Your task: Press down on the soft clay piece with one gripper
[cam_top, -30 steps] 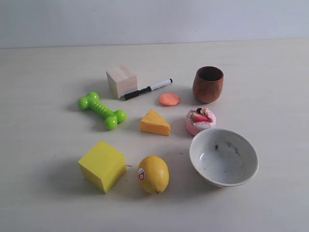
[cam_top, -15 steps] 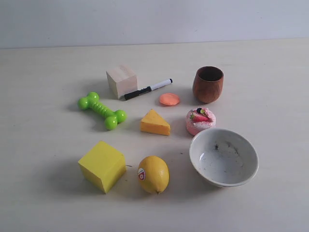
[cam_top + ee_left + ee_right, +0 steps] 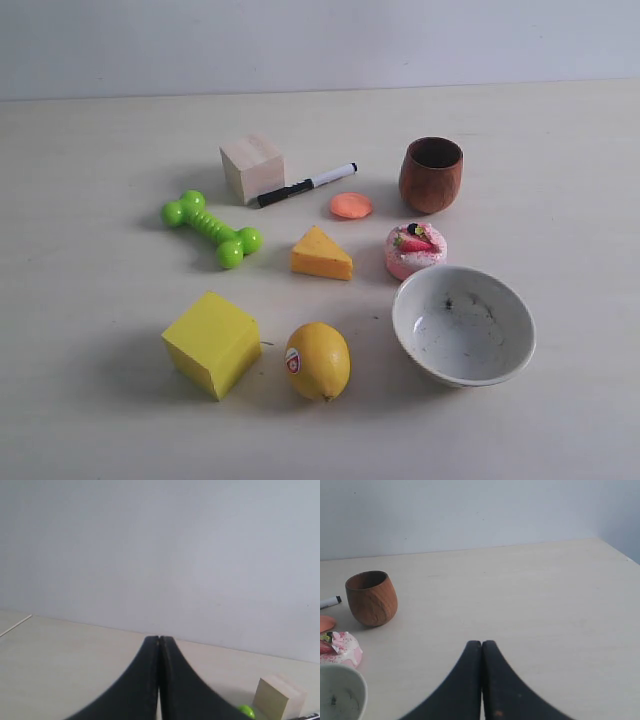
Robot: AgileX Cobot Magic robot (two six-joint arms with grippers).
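From the exterior view, the clay piece (image 3: 351, 205) lies flat on the counter (image 3: 100, 150) as a small salmon-orange disc. It is in the row closest to the far edge, between the tip of a marker (image 3: 305, 185) and a brown wooden cup (image 3: 431, 174), and touches neither. The marker's other end is just beside a wooden block (image 3: 252, 167). On the near side of the clay are a cheese wedge (image 3: 320, 254) and a pink cake (image 3: 415, 250), with a green bone toy (image 3: 211, 228) off toward the block. Farther from the far edge are a yellow cube (image 3: 211, 343), a lemon (image 3: 318, 360) and a white bowl (image 3: 463, 325).

In the left wrist view, the left claw (image 3: 159, 645) has its fingers pressed together on nothing (no gap shows). The block (image 3: 278, 696) and a bit of the green toy (image 3: 245, 711) are beyond it.

In the right wrist view, the right claw (image 3: 481, 647) is likewise closed and empty above bare counter. The clay (image 3: 326, 623) is cut off at the picture's edge, well apart from the claw, near the cup (image 3: 371, 598) and the cake (image 3: 337, 647).
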